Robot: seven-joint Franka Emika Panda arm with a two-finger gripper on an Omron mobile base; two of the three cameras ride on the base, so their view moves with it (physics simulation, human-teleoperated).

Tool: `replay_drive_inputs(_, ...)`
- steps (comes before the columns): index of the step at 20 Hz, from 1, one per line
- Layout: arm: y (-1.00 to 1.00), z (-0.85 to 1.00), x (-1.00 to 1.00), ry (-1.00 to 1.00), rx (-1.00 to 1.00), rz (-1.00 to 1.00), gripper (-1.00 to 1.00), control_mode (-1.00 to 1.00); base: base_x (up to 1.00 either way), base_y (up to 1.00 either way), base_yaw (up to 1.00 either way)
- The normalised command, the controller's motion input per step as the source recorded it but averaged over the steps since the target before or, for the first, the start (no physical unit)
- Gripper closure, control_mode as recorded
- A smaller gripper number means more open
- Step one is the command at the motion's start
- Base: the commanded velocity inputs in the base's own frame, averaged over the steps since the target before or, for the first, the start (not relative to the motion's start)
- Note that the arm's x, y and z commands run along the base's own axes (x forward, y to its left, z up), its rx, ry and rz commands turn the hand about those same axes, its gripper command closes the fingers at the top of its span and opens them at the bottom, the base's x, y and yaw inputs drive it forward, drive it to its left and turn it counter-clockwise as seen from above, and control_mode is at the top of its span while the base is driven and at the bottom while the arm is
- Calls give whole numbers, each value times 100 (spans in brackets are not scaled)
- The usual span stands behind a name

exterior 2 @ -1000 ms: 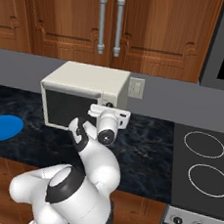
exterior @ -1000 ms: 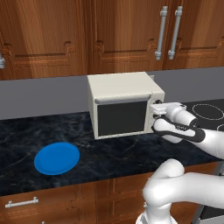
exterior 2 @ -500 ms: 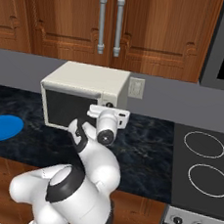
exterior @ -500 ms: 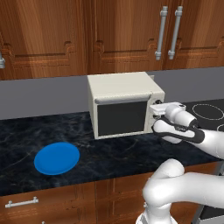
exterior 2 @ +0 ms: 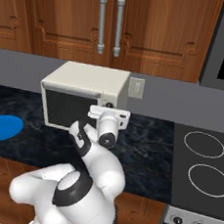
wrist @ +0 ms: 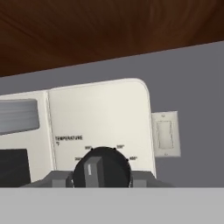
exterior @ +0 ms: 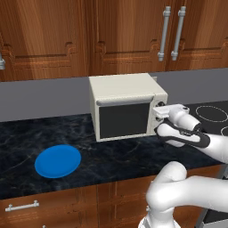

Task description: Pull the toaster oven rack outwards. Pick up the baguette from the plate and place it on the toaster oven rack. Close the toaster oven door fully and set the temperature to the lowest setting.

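Closest thing in the hand view is the gripper [wrist: 101,181], with its tips sitting on either side of the black temperature knob [wrist: 102,168]. It's closed onto that knob, jaws only partly spread. The knob's pale pointer bar stands pretty much straight up in that view, under the printed word TEMPERATURE and an arc of tiny numbers I can't read.

From the left base view the gripper [exterior: 156,120] is pressed up against the right front panel of the toaster oven [exterior: 127,111]. The toaster oven is a wide box, long side running left to right along the dark marble counter [exterior: 120,156], front facing the robot. The toaster oven door [exterior: 124,120] is shut, dark glass upright. Rack and baguette can't be seen through the glass.

The plate [exterior: 58,160] lies flat on the counter well to the left of the oven, nearer the front edge, bare blue.

Further back, a wall switch [wrist: 164,134] beside the oven, then wooden cabinets [exterior: 111,35].

Compared with a second ago, the arm has shifted slightly: hand a touch lower, same grip.
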Motion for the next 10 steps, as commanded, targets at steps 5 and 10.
replay_drive_inputs(5,-4,-1,-2,-10,-4,13,100,-100,0,0,0)
replay_drive_inputs(10,0,9,0,0,-9,11,100,-100,0,0,0)
